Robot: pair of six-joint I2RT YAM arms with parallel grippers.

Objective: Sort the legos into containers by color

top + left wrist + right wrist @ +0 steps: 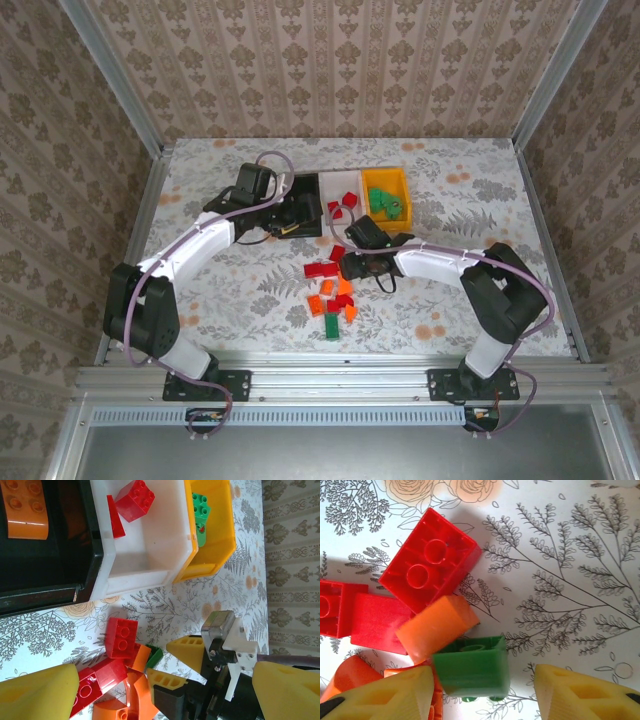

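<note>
Left gripper [287, 226]: pads wide apart, nothing between them. It sits over the near edge of the black bin [45, 592].
Bins stand in a row at the far middle of the table [200, 190], walls touching: black on the left, then white, then orange-yellow.
- Black bin: one orange lego [25, 515] inside.
- White bin [145, 575]: a red block [134, 499] and a second red piece [116, 517], both around its middle.
- Orange-yellow bin [210, 562]: green legos [202, 515] inside.

The loose pile [335, 295] of red, orange and green bricks lies on the table near of the bins, between the two arms. One green brick [331, 327] is at its near end.
Right gripper [346, 267]: down at the far right edge of the pile, fingers apart and straddling a small green lego [472, 672]. The left pad is right up against the brick. There is a clear gap of table between the brick and the right pad, so it is not clamped. That green lego touches an orange brick [437, 627], with red bricks just beyond it.
</note>
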